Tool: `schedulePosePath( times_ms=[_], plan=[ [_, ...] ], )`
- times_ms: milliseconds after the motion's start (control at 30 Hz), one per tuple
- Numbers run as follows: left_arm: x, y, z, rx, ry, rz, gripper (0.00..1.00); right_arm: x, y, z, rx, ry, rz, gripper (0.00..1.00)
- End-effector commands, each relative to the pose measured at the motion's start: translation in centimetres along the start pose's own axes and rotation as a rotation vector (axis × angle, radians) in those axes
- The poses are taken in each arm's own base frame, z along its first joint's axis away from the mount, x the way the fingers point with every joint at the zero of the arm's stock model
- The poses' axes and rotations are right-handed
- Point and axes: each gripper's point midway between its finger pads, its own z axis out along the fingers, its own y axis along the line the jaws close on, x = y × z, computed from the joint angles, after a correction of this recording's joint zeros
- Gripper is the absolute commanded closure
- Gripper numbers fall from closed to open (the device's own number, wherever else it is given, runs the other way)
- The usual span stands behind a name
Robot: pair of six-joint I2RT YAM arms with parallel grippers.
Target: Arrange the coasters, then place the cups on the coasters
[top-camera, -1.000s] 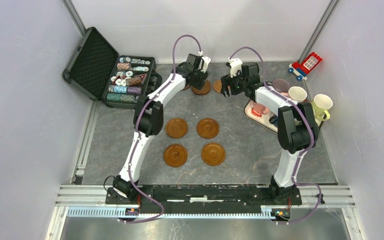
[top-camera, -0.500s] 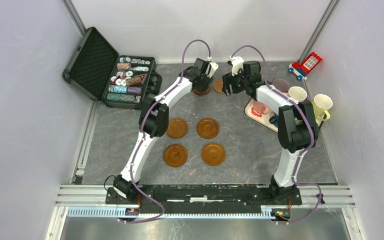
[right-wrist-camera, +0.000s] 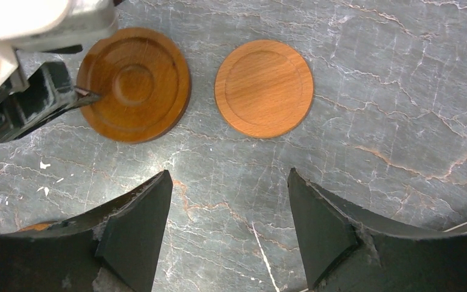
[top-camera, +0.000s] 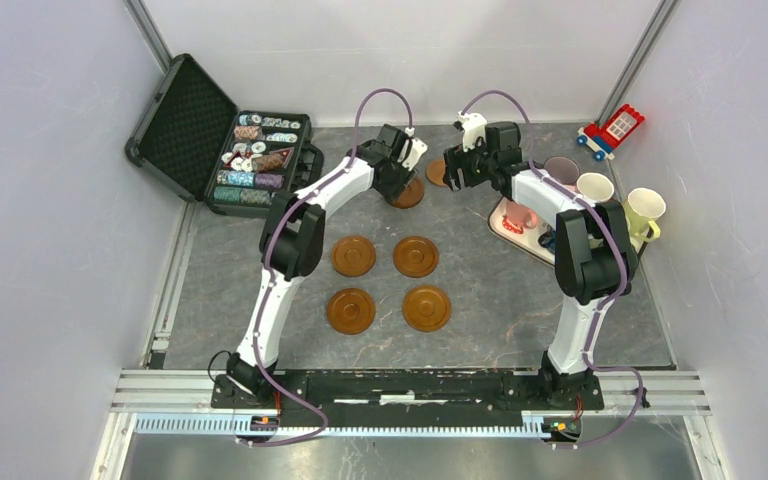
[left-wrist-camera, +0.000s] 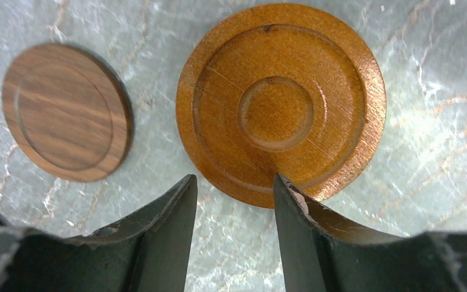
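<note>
Since a second ago, fingers of our left gripper (left-wrist-camera: pixel 232 180) narrowed, not quite meeting, at the orange coaster (left-wrist-camera: pixel 280 103) rim, likely to drag it; our right gripper (right-wrist-camera: pixel 228 173) hung nearby, spread, empty.

The left gripper (left-wrist-camera: pixel 233 179) comes back toward the front, with its jaws closer together. The orange-brown coaster (left-wrist-camera: pixel 280 103) sits a bit nearer.

A big orange-brown coaster (left-wrist-camera: pixel 280 103) lies flat at 1 o'clock on the grey stone table (left-wrist-camera: pixel 438 182). A darker coaster (left-wrist-camera: pixel 65 112) lies at 10 o'clock, near it but not touching. At 6 o'clock the left gripper (left-wrist-camera: pixel 234 182) has a gap between its fingers, with one tip covering the big coaster's edge.
</note>
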Motion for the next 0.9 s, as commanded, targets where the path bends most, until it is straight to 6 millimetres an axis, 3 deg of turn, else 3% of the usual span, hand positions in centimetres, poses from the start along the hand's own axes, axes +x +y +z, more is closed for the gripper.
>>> schedulePosePath(
  times_ms=[0, 233, 600, 733, 867],
  plan=[
    [4.1, -1.6, -2.0, 0.071, 0.129, 0.019, 0.44, -1.9, -0.2, -0.1, -0.008, -0.049, -0.019, 0.24],
    [6.9, -0.2, -3.0, 0.031, 0.193, -0.021, 0.46, -1.2, -0.1, 0.4, -0.015, -0.034, -0.014, 0.24],
    [9.4, 1.0, -4.8, -0.002, 0.241, -0.048, 0.47, -0.6, -0.6, 1.7, -0.006, -0.017, -0.012, 0.25],
    [7.8, 1.4, -5.4, 0.016, 0.179, -0.089, 0.45, -0.5, -0.8, 2.7, 0.001, -0.014, -0.009, 0.26],
    [3.2, 2.4, -6.6, 0.036, 0.018, -0.141, 0.35, -1.1, -1.4, 3.8, 0.024, -0.026, -0.001, 0.27]
  ],
)
